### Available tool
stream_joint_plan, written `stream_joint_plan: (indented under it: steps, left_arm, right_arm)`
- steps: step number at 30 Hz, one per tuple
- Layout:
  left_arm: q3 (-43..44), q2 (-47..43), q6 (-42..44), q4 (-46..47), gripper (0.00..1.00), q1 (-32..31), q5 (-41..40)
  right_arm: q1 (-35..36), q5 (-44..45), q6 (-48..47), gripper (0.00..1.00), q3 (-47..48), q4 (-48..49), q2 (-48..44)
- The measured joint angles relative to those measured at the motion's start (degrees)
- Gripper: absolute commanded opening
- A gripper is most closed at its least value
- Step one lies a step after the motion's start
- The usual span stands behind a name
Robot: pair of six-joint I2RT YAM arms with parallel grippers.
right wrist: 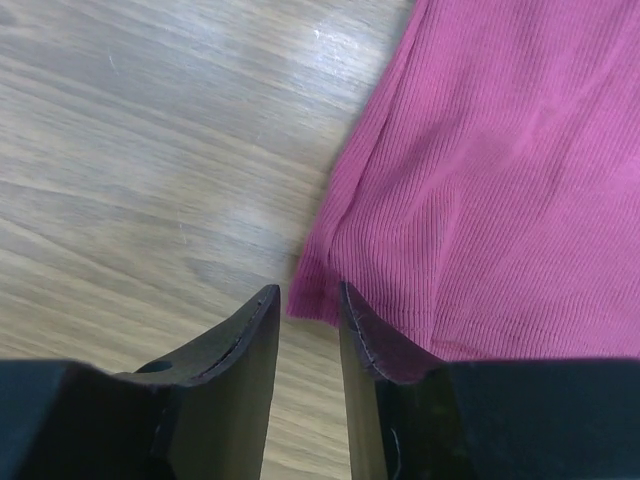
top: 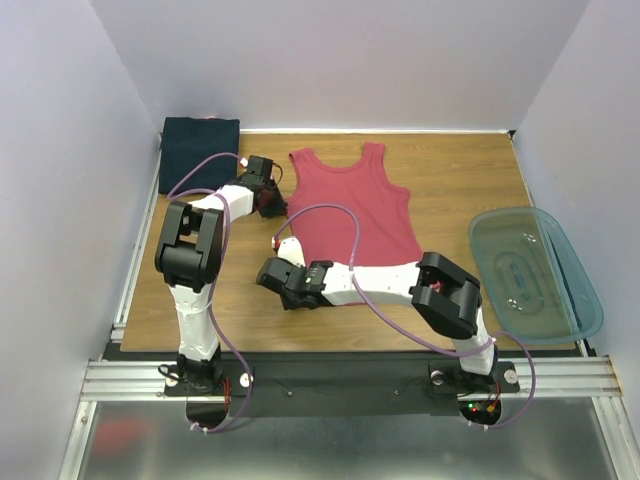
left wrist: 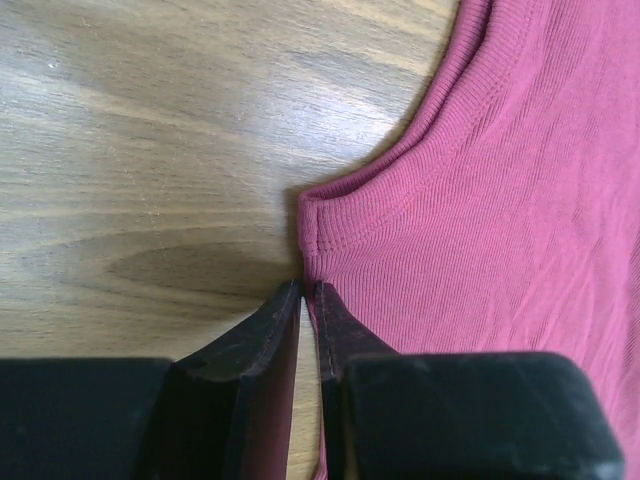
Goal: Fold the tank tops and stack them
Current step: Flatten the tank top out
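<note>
The rose-red tank top point(top: 350, 205) lies flat on the wooden table, straps toward the back. A dark navy tank top point(top: 200, 145), folded into a rectangle, sits at the back left corner. My left gripper point(top: 272, 200) is at the red top's left side, just under the armhole. In the left wrist view its jaws point(left wrist: 308, 287) are nearly together, closing on that edge of the cloth point(left wrist: 500, 200). My right gripper point(top: 270, 272) is at the lower left hem corner. There point(right wrist: 308, 292) the jaws stand apart, with the hem corner point(right wrist: 315, 300) at their tips.
A translucent blue-green plastic tub point(top: 530, 270) rests at the table's right edge. White walls close in the left, back and right sides. The arms' bases stand on a black rail at the near edge.
</note>
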Motion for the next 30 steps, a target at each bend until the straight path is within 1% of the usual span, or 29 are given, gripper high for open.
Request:
stream_joint_plan:
  steps: [5,8,9,12,15,16,17,19,20,22,26,30]
  left_arm:
    - [0.04,0.28,-0.26,0.28,0.12,0.00,0.00]
    - [0.04,0.31,-0.42,0.28,0.09,0.00,-0.04]
    - [0.04,0.33,-0.46,0.31,0.07,0.00,-0.11]
    - [0.04,0.33,-0.57,0.37,0.05,0.00,-0.26]
    - [0.04,0.39,-0.74,0.55,0.00,0.00,-0.26]
    - [0.04,0.39,-0.85,0.55,0.00,0.00,-0.26]
    - [0.04,0.39,-0.90,0.55,0.00,0.00,-0.26]
    - [0.04,0.42,-1.07,0.59,0.00,0.00,-0.28]
    - [0.04,0.42,-1.18,0.61,0.00,0.00,-0.28]
    - [0.04,0.42,-1.49,0.74,0.00,0.00,-0.37]
    - [-0.57,0.35,-2.25,1.79,0.00,0.00,-0.55]
    - [-5.11,-1.99,-4.26,5.70,0.00,0.00,-1.60]
  right_arm:
    - [1.42,2.12,0.15,0.36,0.83,-0.96,0.44]
    - [2.29,2.93,0.17,0.36,1.73,-1.18,1.36]
    - [2.58,3.17,0.20,0.36,1.84,-1.20,1.70]
    - [3.32,3.78,0.20,0.36,2.16,-1.77,2.95]
    - [3.72,4.87,0.37,0.35,2.58,-2.10,4.04]
    - [3.85,5.33,0.50,0.32,2.67,-2.23,4.04]
    - [3.89,5.55,0.61,0.24,2.67,-2.34,4.04]
    - [3.96,6.32,0.83,0.16,2.67,-2.89,4.11]
    - [3.96,6.62,0.87,0.07,2.67,-3.08,4.11]
    - [3.96,6.99,1.03,0.01,2.67,-3.39,4.15]
    - [4.11,7.15,0.72,0.00,2.91,-3.72,4.15]
    - [5.68,6.69,-0.09,0.00,2.93,-3.89,4.15]
